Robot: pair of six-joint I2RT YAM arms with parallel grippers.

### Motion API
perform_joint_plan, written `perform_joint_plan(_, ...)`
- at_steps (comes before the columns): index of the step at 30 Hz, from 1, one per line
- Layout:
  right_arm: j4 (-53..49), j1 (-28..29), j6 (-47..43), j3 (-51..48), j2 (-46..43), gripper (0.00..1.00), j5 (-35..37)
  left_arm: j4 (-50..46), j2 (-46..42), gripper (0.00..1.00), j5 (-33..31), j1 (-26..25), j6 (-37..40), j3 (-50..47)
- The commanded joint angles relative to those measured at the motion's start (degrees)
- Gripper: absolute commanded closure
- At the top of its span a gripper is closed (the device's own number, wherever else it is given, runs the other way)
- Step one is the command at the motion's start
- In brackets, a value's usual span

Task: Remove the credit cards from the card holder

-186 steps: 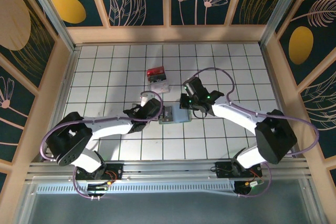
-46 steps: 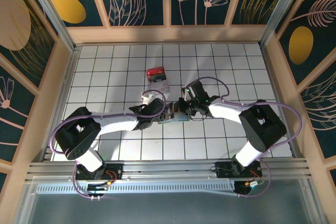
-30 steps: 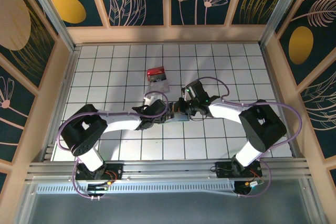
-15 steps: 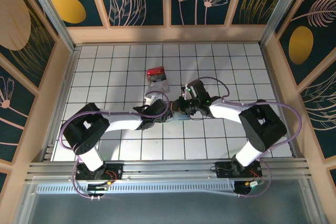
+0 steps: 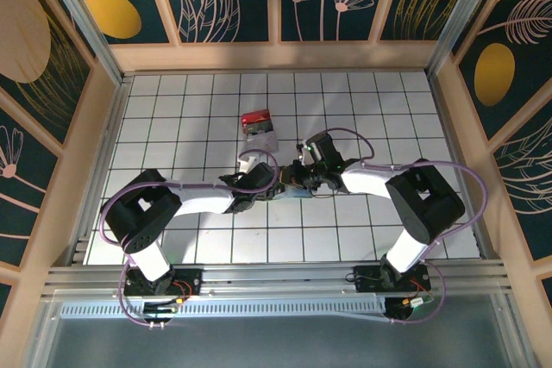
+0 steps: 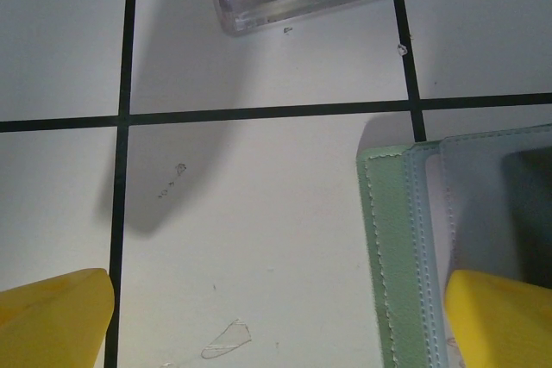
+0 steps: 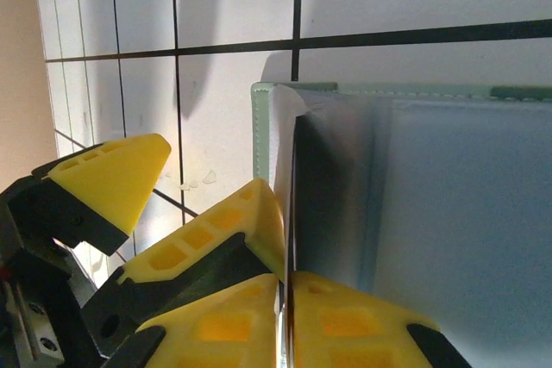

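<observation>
From above we see a white tiled worktop (image 5: 172,127) with two white arms reaching in from the bottom edge. They meet just below the middle of the frame. The card holder (image 7: 448,196) lies flat on the tiles where the arms meet. It is pale green along its stitched edge and blue-grey inside. Just above it in the overhead view stands a small box (image 5: 257,122) with a red top and a clear base, apart from the holder.

In the left wrist view the left pincer (image 6: 276,325) is spread wide. One yellow fingertip (image 6: 52,321) sits in the lower left corner over bare tile. The other sits in the lower right corner over the holder, and we cannot tell whether it touches.

In the right wrist view the right pincer (image 7: 285,282) is at the bottom of the frame. Its two yellow fingers are pressed together on a thin pale layer at the holder's left edge. We cannot tell whether that layer is a card or a pocket flap. A dark strip (image 7: 310,196) runs just right of it.
</observation>
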Motion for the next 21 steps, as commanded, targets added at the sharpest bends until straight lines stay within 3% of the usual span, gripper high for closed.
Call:
perform_joint_plan(1, -0.89, 0.55, -0.64, 0.19, -0.55, 0.92, 1.31, -3.94, 2.58, 0.01, 2.32, -0.29, 0.24, -2.13)
perform_joint_plan(8, -6.44, -0.09, -3.03, -0.12, -3.87, 0.95, 7.10, -4.20, 1.35, 0.01, 1.39, -0.26, -1.09, -3.73)
perform_joint_plan(21, -10.00, -2.24, -5.85, -1.38, -9.52, 0.98, 10.64, -5.95, -1.03, 0.01, -0.42, -0.25, -1.76, -4.05)
